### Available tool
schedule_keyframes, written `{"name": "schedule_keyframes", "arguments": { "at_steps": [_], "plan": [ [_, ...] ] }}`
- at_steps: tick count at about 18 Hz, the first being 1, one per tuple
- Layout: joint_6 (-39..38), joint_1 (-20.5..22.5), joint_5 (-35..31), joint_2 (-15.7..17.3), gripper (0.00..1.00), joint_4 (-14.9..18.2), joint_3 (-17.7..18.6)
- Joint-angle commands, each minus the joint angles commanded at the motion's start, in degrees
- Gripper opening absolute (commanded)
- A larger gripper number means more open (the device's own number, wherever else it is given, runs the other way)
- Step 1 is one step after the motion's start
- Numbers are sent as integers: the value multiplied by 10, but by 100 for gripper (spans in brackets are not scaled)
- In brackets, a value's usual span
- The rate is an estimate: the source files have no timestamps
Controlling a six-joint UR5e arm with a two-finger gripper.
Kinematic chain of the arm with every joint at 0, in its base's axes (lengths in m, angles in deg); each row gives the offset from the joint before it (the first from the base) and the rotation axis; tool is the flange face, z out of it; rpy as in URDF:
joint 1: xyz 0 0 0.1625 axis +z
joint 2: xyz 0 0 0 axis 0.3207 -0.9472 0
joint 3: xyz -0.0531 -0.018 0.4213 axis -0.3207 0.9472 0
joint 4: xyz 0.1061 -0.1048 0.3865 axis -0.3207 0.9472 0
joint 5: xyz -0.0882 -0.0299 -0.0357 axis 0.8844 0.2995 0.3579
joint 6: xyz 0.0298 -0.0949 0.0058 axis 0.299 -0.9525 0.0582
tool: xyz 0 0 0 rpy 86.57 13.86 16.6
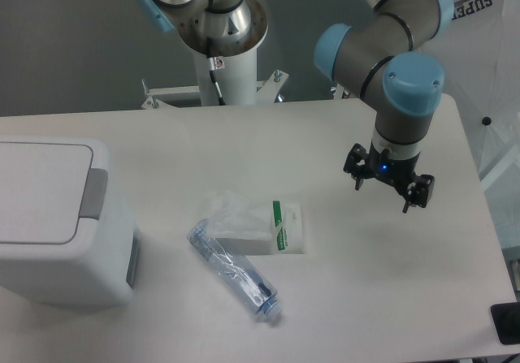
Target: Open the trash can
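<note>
Trash can [61, 225]: large white boxy bin with rounded corners, sitting at the left edge of the table [244, 144], partly cut off by the picture's border. Its flat pale-grey lid [41, 192] is lying closed on top; the grey push tab [95, 193] is showing on the lid's right side.

Clear plastic bottle [234, 272]: lying on its side just right of the bin, running diagonally down toward the front edge, apart from the bin.

Small white packet with a green stripe [284, 226]: lying flat just beyond the bottle, with crumpled clear wrap [231, 215] resting against its left side and touching the bottle's upper end.

Gripper [387, 188]: hanging over the right part of the table, well apart from the bin, pointing downward, a blue light glowing at its centre. Its two fingers are standing spread with a gap between them, holding nothing.

Arm [390, 46]: grey with blue joint caps, reaching in from the top right.

White mounting post [227, 71]: standing behind the table's far edge.
</note>
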Motion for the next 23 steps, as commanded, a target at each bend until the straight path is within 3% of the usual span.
{"name": "schedule_keyframes", "arguments": {
  "at_steps": [4,7,10,17,23],
  "plan": [
    [-77,-14,18,17,100,-7,13],
    [-92,-30,24,16,100,-6,9],
    [-160,-49,56,26,100,-6,4],
    [-316,-95,110,37,100,1,-32],
    [-460,-154,116,33,100,3,-75]
  ]
}}
